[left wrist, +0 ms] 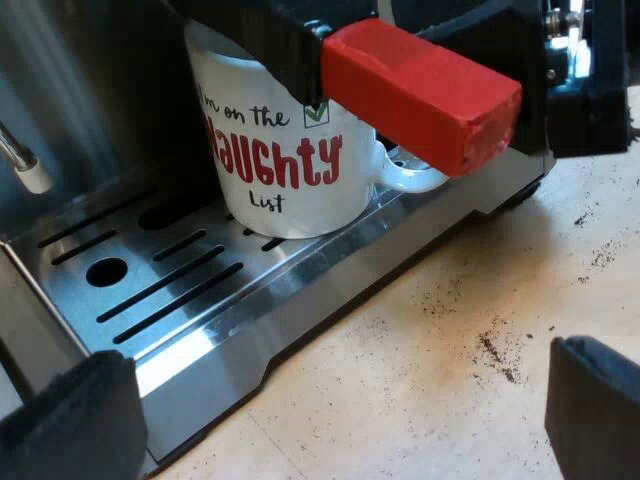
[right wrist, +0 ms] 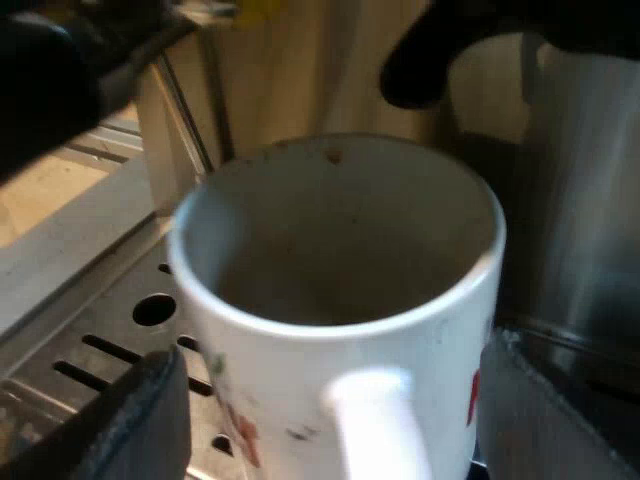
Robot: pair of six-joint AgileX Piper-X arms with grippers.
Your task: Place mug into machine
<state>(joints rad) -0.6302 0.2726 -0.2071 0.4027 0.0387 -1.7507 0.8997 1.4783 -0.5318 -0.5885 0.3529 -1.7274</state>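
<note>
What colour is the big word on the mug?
Red letters on the white mug, seen best in the left wrist view.

The holder's dark handle crosses just above the rim of the mug, leaving little headroom. Its red end juts out past the mug's own handle, barring a straight approach there. The right end effector takes both sides of the mug, fingers close against the wall. Beside the mug the slotted drip tray lies bare as far as the steam wand tip. In front of the mug the desk is open, dusted with coffee grounds, under the wide-spread left end effector.
</note>
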